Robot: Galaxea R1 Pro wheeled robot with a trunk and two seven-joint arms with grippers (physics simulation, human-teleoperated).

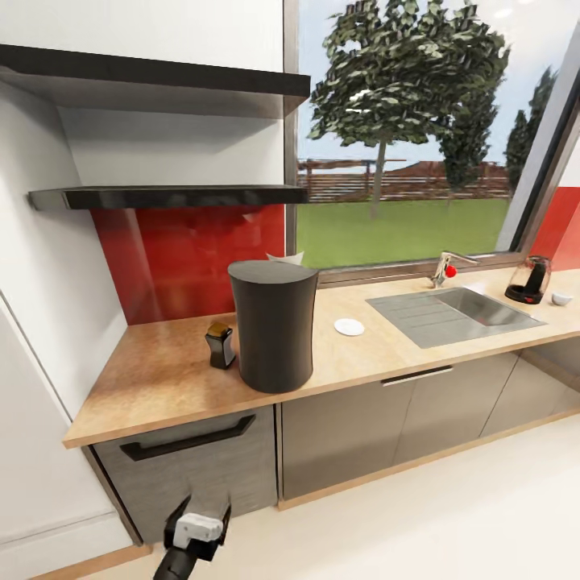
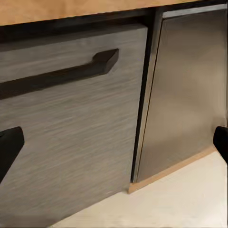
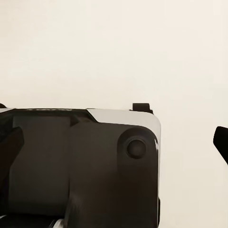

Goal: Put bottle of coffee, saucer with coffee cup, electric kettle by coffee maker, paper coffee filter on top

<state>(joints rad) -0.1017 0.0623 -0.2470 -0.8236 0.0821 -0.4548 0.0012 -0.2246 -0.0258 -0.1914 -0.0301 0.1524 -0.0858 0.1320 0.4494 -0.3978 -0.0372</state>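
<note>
On the light-wood kitchen countertop (image 1: 161, 379) the coffee maker (image 1: 274, 326) stands as a tall dark grey column. A white paper edge, which looks like the coffee filter (image 1: 288, 258), peeks over its far top rim. The bottle of coffee (image 1: 220, 345) stands just left of it, and the saucer (image 1: 349, 326) lies bare to its right. Far right, past the sink, are the electric kettle (image 1: 529, 280) and the coffee cup (image 1: 561, 299). My left gripper (image 2: 114, 147) hangs low before a drawer front, open and empty. My right gripper (image 3: 114, 142) is open and empty too.
A steel sink (image 1: 455, 312) with a faucet (image 1: 447, 268) is set in the worktop between saucer and kettle. Two dark shelves (image 1: 169, 196) hang over the left corner. A dark drawer handle (image 2: 61, 73) juts from the cabinet front. My own base (image 3: 80, 166) lies under the right gripper.
</note>
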